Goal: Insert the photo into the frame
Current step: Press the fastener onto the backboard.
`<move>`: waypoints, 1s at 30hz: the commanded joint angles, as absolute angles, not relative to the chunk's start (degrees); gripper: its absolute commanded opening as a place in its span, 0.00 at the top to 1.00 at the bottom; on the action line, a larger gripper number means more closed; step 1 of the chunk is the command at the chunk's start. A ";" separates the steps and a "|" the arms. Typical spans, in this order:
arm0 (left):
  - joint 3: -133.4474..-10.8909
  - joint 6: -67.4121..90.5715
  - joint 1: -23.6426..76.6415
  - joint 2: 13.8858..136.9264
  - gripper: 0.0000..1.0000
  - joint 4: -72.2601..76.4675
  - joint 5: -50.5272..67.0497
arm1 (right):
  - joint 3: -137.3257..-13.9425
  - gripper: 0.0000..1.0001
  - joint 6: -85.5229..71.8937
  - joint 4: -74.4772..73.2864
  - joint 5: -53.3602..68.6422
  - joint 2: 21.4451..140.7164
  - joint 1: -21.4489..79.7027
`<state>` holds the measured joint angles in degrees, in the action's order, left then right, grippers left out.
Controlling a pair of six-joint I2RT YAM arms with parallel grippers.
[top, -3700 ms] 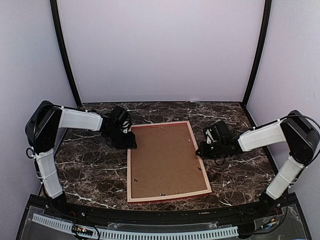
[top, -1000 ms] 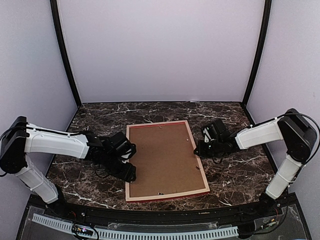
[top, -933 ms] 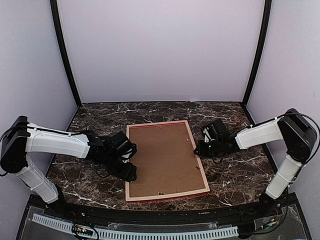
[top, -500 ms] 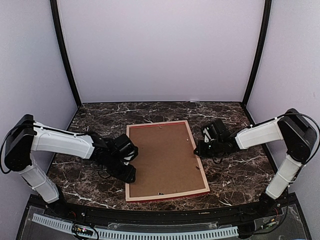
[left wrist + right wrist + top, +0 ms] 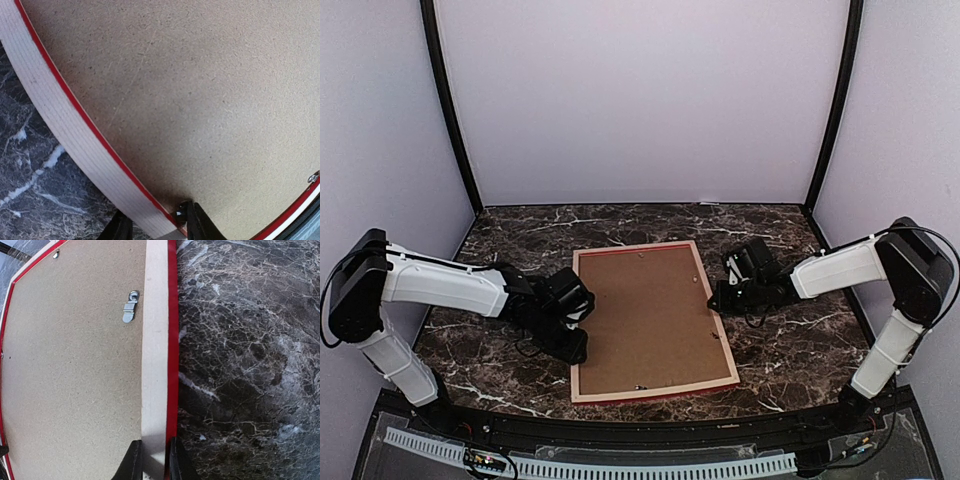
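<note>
The frame (image 5: 656, 389) lies face down on the marble table, pale wood back up and a red edge showing. A brown backing board (image 5: 648, 312) fills it. The photo is hidden. My left gripper (image 5: 577, 343) is at the near part of the left rail. In the left wrist view the gripper (image 5: 157, 227) has one finger (image 5: 120, 229) outside the rail (image 5: 75, 135) and the other by a small metal tab at the inner edge, both still closing. My right gripper (image 5: 718, 300) is shut across the right rail (image 5: 155, 365), its jaws (image 5: 153, 460) pressed on both sides.
Metal turn tabs sit on the backing board's edges, one near the right rail (image 5: 130, 306) and one at the far edge of the left wrist view (image 5: 313, 176). Dark marble table (image 5: 790, 350) lies on both sides of the frame. Purple walls enclose the back and sides.
The left arm came down the left rail from the far corner to the near part. Over the last second its jaws narrowed around the rail. The right arm has stayed put.
</note>
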<state>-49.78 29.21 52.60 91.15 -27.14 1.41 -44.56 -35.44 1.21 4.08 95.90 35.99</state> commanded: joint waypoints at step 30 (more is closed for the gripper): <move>-50.79 24.30 44.78 85.65 0.32 -22.98 5.43 | -42.10 0.98 -36.34 -2.69 6.44 96.21 36.36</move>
<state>-49.25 23.38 47.33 87.15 -23.79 5.13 -44.23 -35.46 1.69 4.08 95.79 35.99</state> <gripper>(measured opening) 0.671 0.146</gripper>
